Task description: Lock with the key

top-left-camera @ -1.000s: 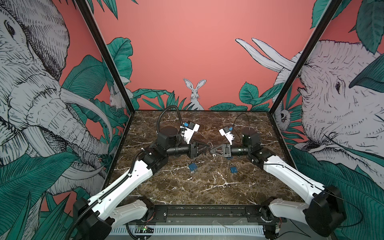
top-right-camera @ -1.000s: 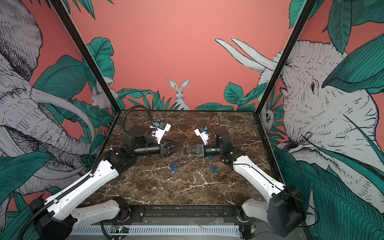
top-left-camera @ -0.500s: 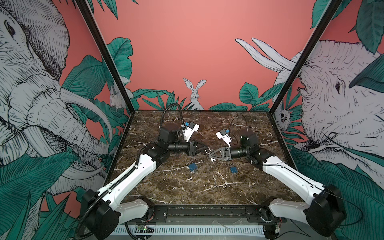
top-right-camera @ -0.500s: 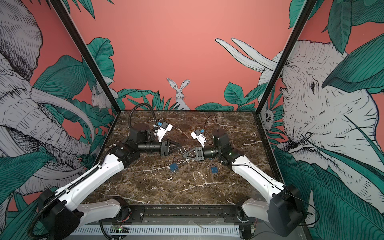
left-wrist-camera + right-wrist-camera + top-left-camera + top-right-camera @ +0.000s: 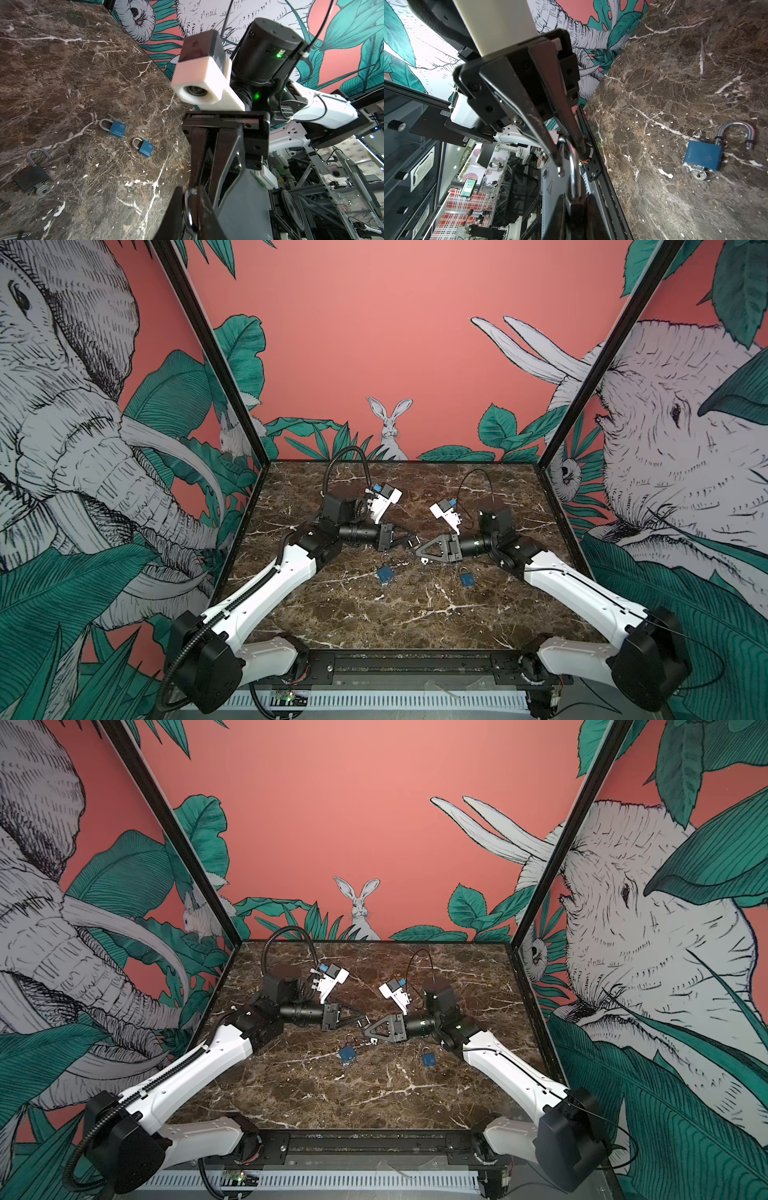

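The padlock (image 5: 573, 172) is held in the air over the brown marble table (image 5: 357, 614), caught between the two arms, which meet tip to tip above the middle of the slab. The right gripper (image 5: 419, 550) has its fingers (image 5: 558, 218) pressed together on the padlock's dark body. That body shows at the near end of the right wrist view, wedged between those two black fingers. The left gripper (image 5: 414, 540) reaches the padlock from the opposite side, lying roughly level with the table. Its fingers are drawn in on the silver shackle and pinch it near the bend.

Just under the padlock a small pale piece (image 5: 423, 560) hangs down. It may be the key, but it is too small to tell.

The other locks all lie flat on the marble, below the padlock and apart from it. On the left arm's side of the padlock, a little toward the front edge, rests an open blue padlock (image 5: 704, 154). Its shackle is swung clear of the body and a key ring (image 5: 700, 176) sits at its base. On the right arm's side of the padlock lies a shut blue padlock (image 5: 117, 129), with a second shut padlock (image 5: 146, 147) just beside it. Neither gripper touches any of these three.
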Tool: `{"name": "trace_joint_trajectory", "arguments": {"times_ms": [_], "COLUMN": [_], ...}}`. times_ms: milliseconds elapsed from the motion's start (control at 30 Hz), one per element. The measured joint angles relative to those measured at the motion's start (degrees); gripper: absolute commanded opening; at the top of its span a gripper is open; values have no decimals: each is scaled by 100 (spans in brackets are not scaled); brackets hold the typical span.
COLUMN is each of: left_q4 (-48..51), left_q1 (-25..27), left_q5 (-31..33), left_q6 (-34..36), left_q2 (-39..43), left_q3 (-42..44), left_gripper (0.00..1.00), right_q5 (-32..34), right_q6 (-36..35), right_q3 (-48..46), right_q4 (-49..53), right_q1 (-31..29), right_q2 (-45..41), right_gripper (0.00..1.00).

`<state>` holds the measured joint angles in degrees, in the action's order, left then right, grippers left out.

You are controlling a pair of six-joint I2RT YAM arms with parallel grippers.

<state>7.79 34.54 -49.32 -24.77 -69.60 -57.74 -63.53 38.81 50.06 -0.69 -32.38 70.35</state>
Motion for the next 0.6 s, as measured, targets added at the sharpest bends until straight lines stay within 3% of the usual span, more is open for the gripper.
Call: {"name": "trace_joint_trajectory", "arguments": {"times_ms": [133,333,600], "left_q4": [-46,-46,-308], "left_q1": [-28,-35,-101], "left_q5": [-79,-98,-240], "left_q6": [-83,-96,-85], "left_q2": [2,2,17], "left_q3": [9,20,90], "left_gripper": [0,0,0], "right_q5": [-7,-33,-234], "right_q6": [-28,37,992], "right_q3": [26,26,-140], "right_q4": [2,-39,-815], "right_q1": [-15,-22,-20], "right_q2": [4,9,9], "right_gripper": [0,0,0]}}
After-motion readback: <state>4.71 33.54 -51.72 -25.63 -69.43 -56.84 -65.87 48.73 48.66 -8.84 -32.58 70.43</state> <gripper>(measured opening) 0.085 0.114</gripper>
